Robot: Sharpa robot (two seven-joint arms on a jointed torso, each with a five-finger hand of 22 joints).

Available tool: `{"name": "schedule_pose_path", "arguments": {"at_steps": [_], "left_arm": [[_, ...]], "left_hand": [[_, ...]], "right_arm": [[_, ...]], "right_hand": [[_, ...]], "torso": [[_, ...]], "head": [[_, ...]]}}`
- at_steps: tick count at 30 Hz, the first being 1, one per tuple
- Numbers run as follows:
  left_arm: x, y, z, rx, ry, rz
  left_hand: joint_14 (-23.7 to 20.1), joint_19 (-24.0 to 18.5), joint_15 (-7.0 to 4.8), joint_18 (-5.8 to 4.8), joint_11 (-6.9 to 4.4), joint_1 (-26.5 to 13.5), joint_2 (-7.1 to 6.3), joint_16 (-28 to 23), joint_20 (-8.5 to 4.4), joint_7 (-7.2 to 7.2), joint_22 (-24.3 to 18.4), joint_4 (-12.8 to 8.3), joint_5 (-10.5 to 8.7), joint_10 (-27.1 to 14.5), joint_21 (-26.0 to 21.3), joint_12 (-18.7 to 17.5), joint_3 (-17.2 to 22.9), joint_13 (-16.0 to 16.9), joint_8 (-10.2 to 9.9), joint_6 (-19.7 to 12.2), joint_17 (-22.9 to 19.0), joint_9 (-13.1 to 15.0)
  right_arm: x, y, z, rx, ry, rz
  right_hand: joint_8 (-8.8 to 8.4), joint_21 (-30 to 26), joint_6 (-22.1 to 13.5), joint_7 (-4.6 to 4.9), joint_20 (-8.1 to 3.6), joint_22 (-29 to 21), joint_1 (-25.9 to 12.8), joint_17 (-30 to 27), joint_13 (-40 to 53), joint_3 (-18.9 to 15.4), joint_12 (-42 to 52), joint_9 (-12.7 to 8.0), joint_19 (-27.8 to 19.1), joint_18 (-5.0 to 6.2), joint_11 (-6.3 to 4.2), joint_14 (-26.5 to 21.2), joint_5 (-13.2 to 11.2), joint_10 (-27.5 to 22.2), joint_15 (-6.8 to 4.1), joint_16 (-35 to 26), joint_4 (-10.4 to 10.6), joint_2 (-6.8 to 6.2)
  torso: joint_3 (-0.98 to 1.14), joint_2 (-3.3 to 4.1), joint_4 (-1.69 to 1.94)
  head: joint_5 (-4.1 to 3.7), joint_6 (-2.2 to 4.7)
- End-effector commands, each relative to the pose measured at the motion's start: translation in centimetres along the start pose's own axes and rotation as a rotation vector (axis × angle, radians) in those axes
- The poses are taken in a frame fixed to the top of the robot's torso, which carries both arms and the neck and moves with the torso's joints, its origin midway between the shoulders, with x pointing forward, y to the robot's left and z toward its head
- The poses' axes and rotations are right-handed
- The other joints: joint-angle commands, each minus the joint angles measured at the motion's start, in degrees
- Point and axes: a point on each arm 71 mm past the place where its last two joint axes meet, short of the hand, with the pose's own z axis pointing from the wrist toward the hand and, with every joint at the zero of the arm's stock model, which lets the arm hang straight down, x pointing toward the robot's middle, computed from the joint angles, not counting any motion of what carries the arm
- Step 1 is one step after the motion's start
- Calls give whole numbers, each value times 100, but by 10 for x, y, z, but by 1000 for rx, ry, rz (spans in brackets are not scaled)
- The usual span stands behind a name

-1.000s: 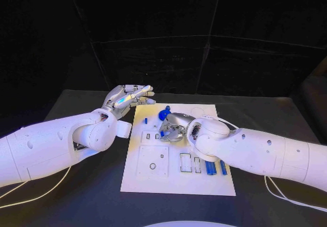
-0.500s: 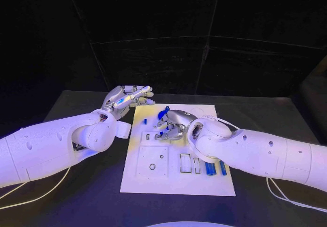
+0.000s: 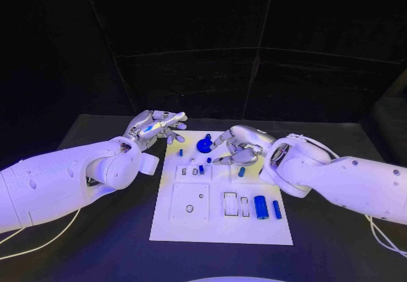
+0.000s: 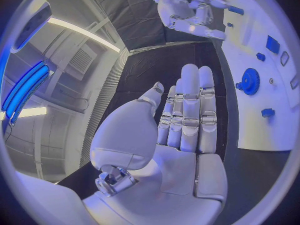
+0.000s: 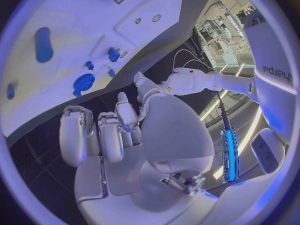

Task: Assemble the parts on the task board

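The white task board (image 3: 220, 226) lies in the middle of the table. A blue gear (image 3: 204, 143) stands near its far edge, with small blue pegs (image 3: 180, 152) close by. A short blue piece (image 3: 242, 171) lies mid-board, and two blue cylinders (image 3: 261, 207) lie to the right. My right hand (image 3: 242, 147) hovers above the board's far right part, fingers loosely curled and holding nothing. My left hand (image 3: 157, 126) stays beyond the board's far left corner, fingers straight and empty (image 4: 187, 120). The right wrist view shows the gear (image 5: 83, 81) and a blue oval piece (image 5: 42, 44) beyond my right hand (image 5: 106, 135).
Black table surrounds the board on all sides. Rectangular slots and recesses (image 3: 230, 201) mark the board's near half, beside a raised square plate (image 3: 190, 201). White cables trail off both arms near the table's front.
My right hand has lifted off the middle of the board and drawn back to the right. A short blue piece now shows on the board where it was. The left hand has barely moved.
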Motion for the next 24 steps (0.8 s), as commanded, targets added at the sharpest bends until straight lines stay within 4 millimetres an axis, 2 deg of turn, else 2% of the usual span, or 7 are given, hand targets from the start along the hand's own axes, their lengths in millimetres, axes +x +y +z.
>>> {"name": "schedule_pose_path", "arguments": {"at_steps": [1,3,7,15,16,19,24], "left_arm": [[3,5,1,-154,108,200],[3,6,2,-226,150,284],[4,7,5,-365,232,454],[12,3,18,-533,288,807],[13,2,20,-545,288,835],[17,0,28,-583,288,919],[24,-1,38,-639,293,1016]], "left_hand": [[436,428,-173,82,-148,-120,-76,2450,-163,-154,265,85,-9,454,487,336,-31,294,120,263,2366,86],[486,617,-240,60,-229,-193,-87,3546,-246,-226,497,138,0,608,860,655,-70,593,191,341,3515,162],[497,767,-266,-114,-280,-533,-23,4282,-298,-235,1911,434,-14,484,2090,1470,-270,1396,367,269,4347,362],[461,319,-214,-64,-236,-723,68,4383,-271,-236,2265,910,-16,-392,2535,2762,-855,2704,976,-146,4465,875],[485,367,-234,-102,-243,-715,93,4455,-261,-248,2472,938,-15,-392,2690,2865,-887,2788,1039,-151,4555,917],[550,422,-334,-185,-318,-590,179,4675,-290,-324,3170,1083,-25,-170,3282,4288,-1174,4127,1585,-276,4827,1292],[585,463,-328,-220,-357,-630,238,4795,-345,-411,3666,1288,-51,-30,3663,5046,-1449,4859,2078,-412,4989,1670]], "right_arm": [[-22,-8,-10,-35,44,208],[-40,-19,-15,-6,6,264],[-66,-36,-23,39,-69,325],[-91,-60,-26,105,-150,345],[-92,-61,-26,109,-153,343],[-95,-65,-24,121,-158,338],[-96,-68,-21,135,-158,314]], "right_hand": [[54,-137,45,-23,-34,-274,40,758,-104,-59,-103,-9,-134,122,-55,388,55,-53,-58,-179,-13,29],[67,-171,44,-29,-44,-334,30,679,-125,-86,-121,-17,-157,132,-61,370,77,-61,-67,-230,-3,41],[72,-204,21,-29,-53,-389,18,630,-158,-116,-149,-30,-175,141,-65,361,112,-79,-74,-265,12,67],[70,-278,-32,-25,-61,-527,15,531,-249,-162,-228,-49,-222,165,-63,342,159,-140,-77,-332,24,96],[70,-278,-32,-25,-61,-527,15,531,-249,-162,-228,-49,-222,165,-63,342,159,-140,-77,-332,24,96],[72,-288,-39,-24,-61,-543,20,514,-265,-169,-243,-51,-227,167,-63,338,168,-152,-78,-344,24,102],[74,-297,-45,-24,-62,-558,26,502,-274,-175,-251,-53,-231,169,-63,336,178,-158,-78,-354,24,109]], "torso": [[41,-89,-52],[54,-126,-61],[80,-188,-76],[135,-270,-86],[141,-276,-84],[154,-296,-70],[164,-306,-80]], "head": [[41,-11],[46,-29],[64,-58],[76,-121],[71,-125],[55,-146],[65,-158]]}}
